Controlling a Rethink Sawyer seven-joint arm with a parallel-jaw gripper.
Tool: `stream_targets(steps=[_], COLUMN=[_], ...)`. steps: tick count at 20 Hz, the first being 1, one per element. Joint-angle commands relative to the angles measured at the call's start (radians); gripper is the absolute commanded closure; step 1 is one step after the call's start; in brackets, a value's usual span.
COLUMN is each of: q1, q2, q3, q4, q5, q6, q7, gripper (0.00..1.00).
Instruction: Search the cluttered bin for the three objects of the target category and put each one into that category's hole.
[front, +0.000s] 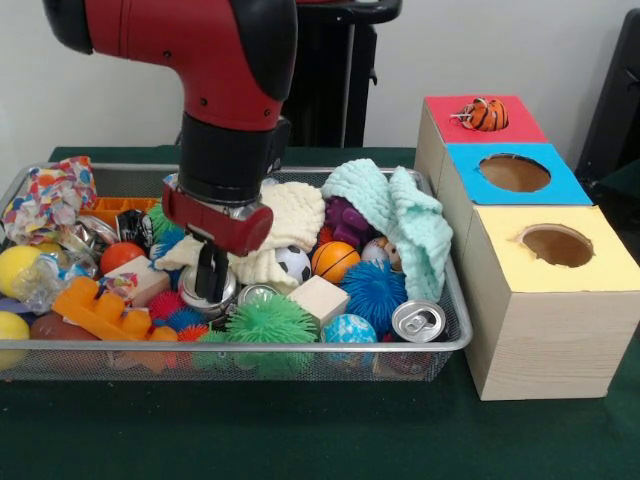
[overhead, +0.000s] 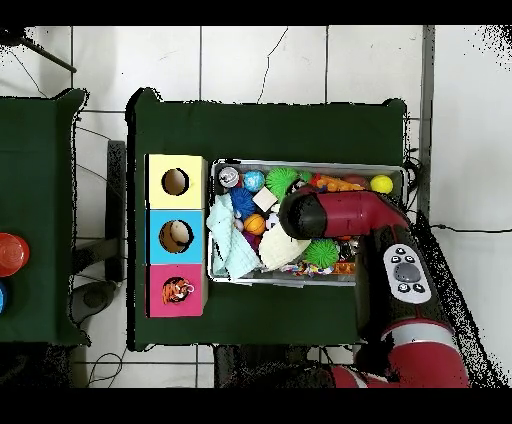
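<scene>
— Front view first, left to right: what's in the wire bin (front: 455, 345)?

— At the left end, a crumpled patterned paper wad (front: 48, 198), a yellow ball (front: 18, 268) and an orange toy block (front: 100, 312) near the front wall. Just right of those the red and black arm (front: 215, 60) comes down, and its pincer (front: 210, 275) sits low in the clutter, right over a shiny silver can (front: 205, 292).

— Does it have hold of the can?

— I can't tell. The dark fingers show against the metal, but how far apart they stand, if at all, isn't visible, and neither is whether anything is between them.

— And further along?

— A cream cloth (front: 285, 220) behind the pincer, a green spiky ball (front: 270, 325) at the front, a wooden cube (front: 318, 298), a small soccer ball (front: 292, 263), an orange basketball (front: 335, 260), a blue spiky ball (front: 372, 292), another can (front: 417, 320) lying by the right front corner, and a mint cloth (front: 400, 220) draped over the right end.

— Beyond the bin?

— Three boxes on the green surface (front: 300, 430): yellow box (front: 555, 300) nearest, blue box (front: 515, 175) behind it, red box (front: 485, 120) farthest, with a striped orange toy (front: 485, 115) sitting in its hole.
</scene>
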Motion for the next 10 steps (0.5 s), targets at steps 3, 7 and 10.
stream_targets(steps=[3,7,10], q1=[-0.048,-0.059,-0.086], q2=[-0.087,-0.076,-0.066], q3=[0.097,0.112,0.129], q4=[0.162,0.151,0.169], q5=[0.023,0.02,0.016], q6=[0.189,0.202,0.207], q7=[-0.197,-0.201,-0.219], gripper=[1.0,1.0,1.0])
